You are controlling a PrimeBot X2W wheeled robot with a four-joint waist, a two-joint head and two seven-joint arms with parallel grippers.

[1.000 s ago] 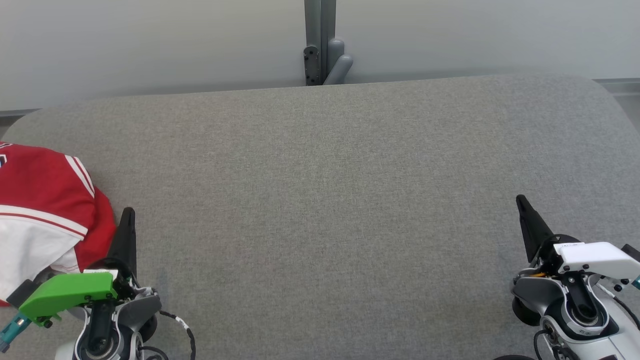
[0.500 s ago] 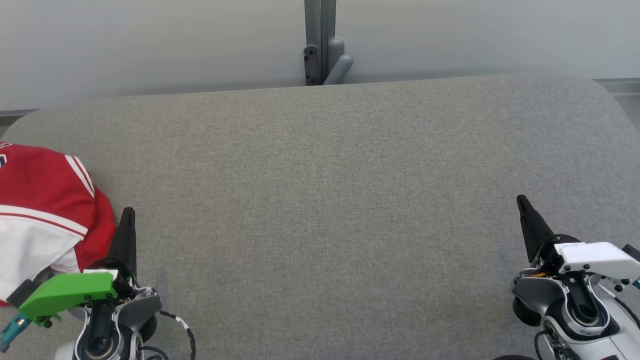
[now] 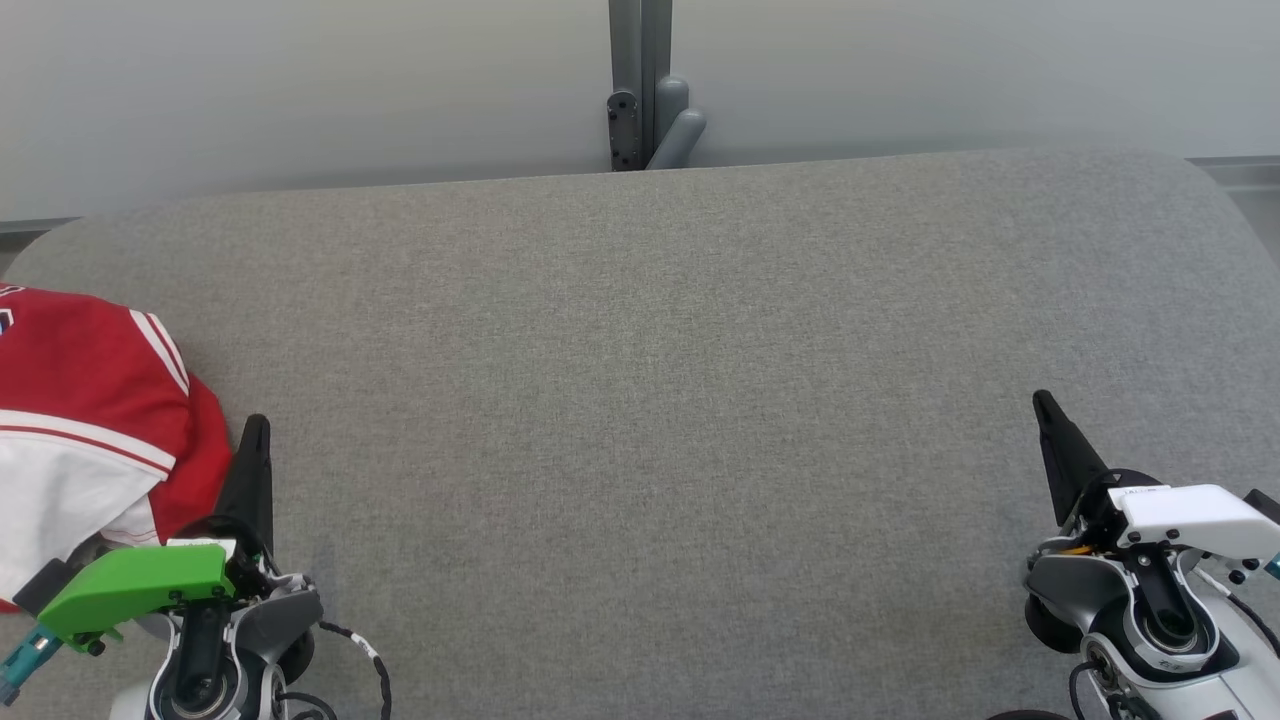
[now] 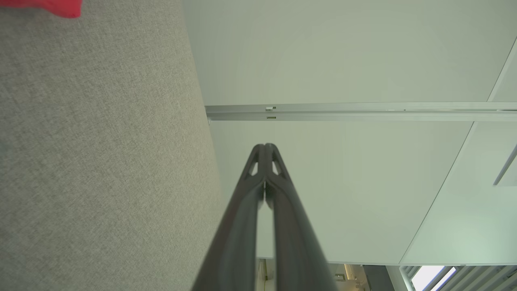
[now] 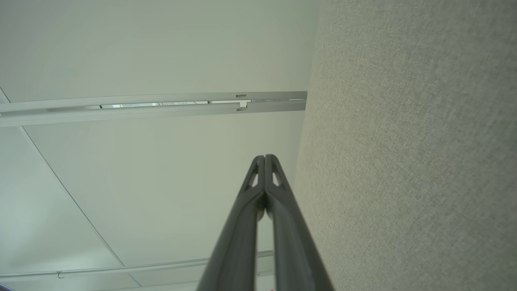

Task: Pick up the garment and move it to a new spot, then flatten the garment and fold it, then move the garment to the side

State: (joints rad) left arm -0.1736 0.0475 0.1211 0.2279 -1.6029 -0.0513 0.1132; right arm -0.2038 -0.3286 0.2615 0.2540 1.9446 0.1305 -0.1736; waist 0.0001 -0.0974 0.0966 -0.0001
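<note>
Garment (image 3: 85, 400), red with white stripes and white panel, bunched up at far left edge of grey fabric table (image 3: 640, 420), partly cut off by frame. Left gripper (image 3: 256, 428) just beside garment's right edge, fingers pressed together, holding nothing; touching cloth or not, can't tell. Right gripper (image 3: 1042, 405) way over at lower right, well apart from garment, fingers together too, nothing in them. Grey post (image 3: 640, 80) on pale wall behind table.

Head camera looks down at the grey surface (image 3: 640, 400); wrist cameras skim it, facing the wall (image 4: 343, 60).
</note>
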